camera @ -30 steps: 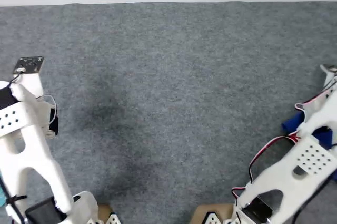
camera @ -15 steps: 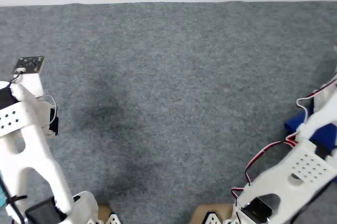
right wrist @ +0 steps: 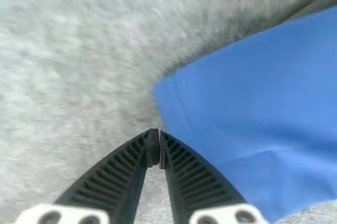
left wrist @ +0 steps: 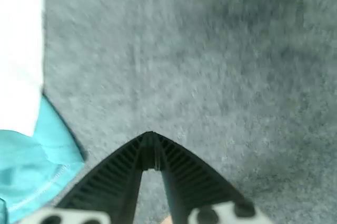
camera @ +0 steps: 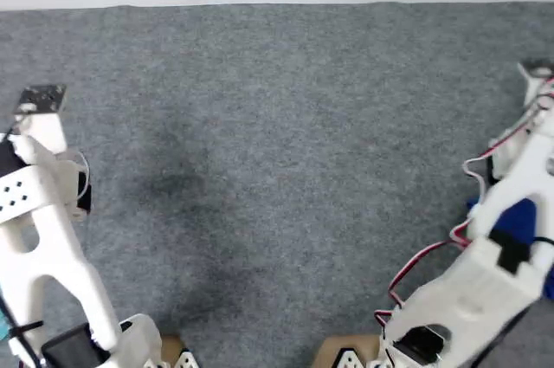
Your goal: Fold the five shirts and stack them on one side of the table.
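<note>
- The left gripper (left wrist: 150,138) has its fingers clenched tip to tip with nothing between them, hanging over the grey felt-covered desk (camera: 286,125).
- A teal shirt (left wrist: 29,168) lies just beside those fingers, next to a white patch (left wrist: 20,50); I cannot tell what the white patch is.
- The right gripper (right wrist: 155,135) also has its fingers pressed together and empty, above bare felt right at the edge of a blue shirt (right wrist: 253,113).
- From the high view, the blue shirt (camera: 518,216) lies at the desk's right side, partly hidden under the right arm (camera: 485,286).
- The left arm (camera: 43,212) stands at the desk's left side.
</note>
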Robot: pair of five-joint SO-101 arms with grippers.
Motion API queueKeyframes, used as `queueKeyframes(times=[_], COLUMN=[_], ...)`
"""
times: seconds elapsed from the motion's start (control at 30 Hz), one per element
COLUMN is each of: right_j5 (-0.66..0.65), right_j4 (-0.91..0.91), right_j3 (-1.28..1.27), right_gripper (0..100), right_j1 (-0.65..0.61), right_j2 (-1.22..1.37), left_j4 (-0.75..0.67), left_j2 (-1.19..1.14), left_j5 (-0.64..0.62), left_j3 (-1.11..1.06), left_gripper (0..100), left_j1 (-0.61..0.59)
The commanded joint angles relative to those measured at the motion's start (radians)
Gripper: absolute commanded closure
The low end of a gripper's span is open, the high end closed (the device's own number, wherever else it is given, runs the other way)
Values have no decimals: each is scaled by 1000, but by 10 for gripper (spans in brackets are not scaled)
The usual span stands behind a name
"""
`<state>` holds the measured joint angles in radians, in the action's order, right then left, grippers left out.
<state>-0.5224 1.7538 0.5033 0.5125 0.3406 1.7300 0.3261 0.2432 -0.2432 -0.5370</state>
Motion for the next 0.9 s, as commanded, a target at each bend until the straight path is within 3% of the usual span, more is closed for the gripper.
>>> queueKeyframes(times=[0.0,0.17,0.37,0.47,0.67,0.87], right_j5=[123,161,161,161,178,265], right_j4=[39,38,38,38,38,36], right_j3=[-101,-373,-614,-689,-766,-772], right_gripper=[989,989,987,987,987,987], right_j1=[-90,-148,-108,-76,-45,-51], right_j2=[-234,-447,-631,-682,-704,-704], left_j4=[25,-9,-137,-210,-361,-456], left_j2=[35,-3,-181,-275,-459,-680], left_j5=[-9,11,318,437,465,535], left_j3=[104,160,170,217,386,503], left_gripper=[996,995,994,933,791,752], left_j1=[-2,-98,-324,-397,-457,-462])
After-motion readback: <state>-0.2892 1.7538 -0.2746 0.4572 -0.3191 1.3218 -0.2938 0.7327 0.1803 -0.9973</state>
